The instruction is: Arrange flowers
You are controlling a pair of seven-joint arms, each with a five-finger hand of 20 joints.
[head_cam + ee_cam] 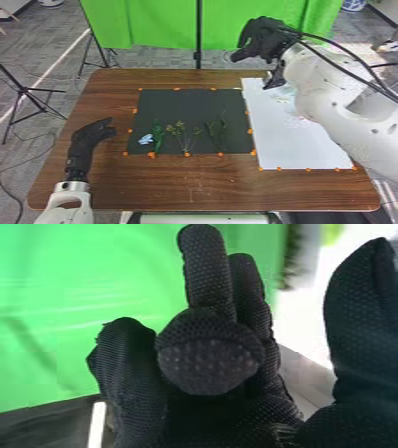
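In the head view my right hand is raised beyond the table's far right edge, before the green cloth. In the right wrist view that hand holds nothing; some of its fingers stand straight, others bend loosely. My left hand is over the table's left part, relaxed and empty. On the black mat lie a pale blue flower, a green stem, a yellowish sprig and dark green stems, all in its nearer half. Pale items lie on the white sheet, partly hidden by my right arm.
The white sheet lies right of the mat, with orange markers along the edges of both. The brown table reaches toward the robot. Behind it stand a green cloth and black stands.
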